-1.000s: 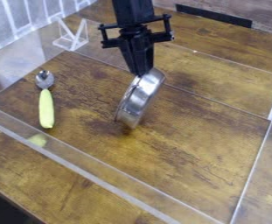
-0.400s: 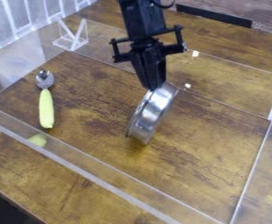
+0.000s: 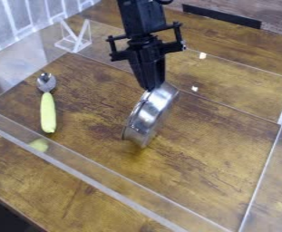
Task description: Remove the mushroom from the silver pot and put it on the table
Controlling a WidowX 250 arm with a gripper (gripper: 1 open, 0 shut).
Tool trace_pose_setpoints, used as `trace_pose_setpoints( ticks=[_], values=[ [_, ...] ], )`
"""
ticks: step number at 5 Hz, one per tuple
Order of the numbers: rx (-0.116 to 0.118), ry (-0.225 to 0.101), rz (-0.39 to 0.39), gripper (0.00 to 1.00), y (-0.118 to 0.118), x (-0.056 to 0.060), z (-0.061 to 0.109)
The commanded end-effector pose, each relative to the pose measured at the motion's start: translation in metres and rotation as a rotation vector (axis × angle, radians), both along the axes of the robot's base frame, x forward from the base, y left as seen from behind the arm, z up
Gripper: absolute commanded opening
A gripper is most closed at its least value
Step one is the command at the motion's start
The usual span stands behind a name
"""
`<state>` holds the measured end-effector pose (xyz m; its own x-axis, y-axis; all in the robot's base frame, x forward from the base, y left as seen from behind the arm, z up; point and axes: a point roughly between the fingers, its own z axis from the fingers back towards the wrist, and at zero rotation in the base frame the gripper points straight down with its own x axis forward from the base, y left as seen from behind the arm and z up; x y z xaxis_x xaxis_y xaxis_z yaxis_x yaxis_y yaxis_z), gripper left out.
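The silver pot (image 3: 147, 118) hangs tipped on its side from my gripper, its open side facing left and its lower rim just above the wood. From above, my black gripper (image 3: 155, 83) points steeply down and is shut on the pot's upper rim. The pot's inside faces away from the camera. The mushroom is hidden; only a faint yellowish spot shows at the pot's lower rim, and I cannot tell what it is.
A metal spoon with a yellow handle (image 3: 46, 107) lies at the left. Clear acrylic panels (image 3: 107, 195) edge the work area in front and at the right. A small clear stand (image 3: 72, 36) sits at the back left.
The tipped pot has shifted slightly to the right and nearer in the gripper's hold. The gripper has stayed shut on the rim and has moved along with the pot.
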<state>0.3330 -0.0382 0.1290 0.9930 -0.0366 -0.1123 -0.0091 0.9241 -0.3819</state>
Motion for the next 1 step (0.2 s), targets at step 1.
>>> trace_pose_setpoints(
  ticks=[1],
  values=[
    [-0.002, -0.095, 0.003, 0.0, 0.0122, -0.0098, 0.031]
  ],
)
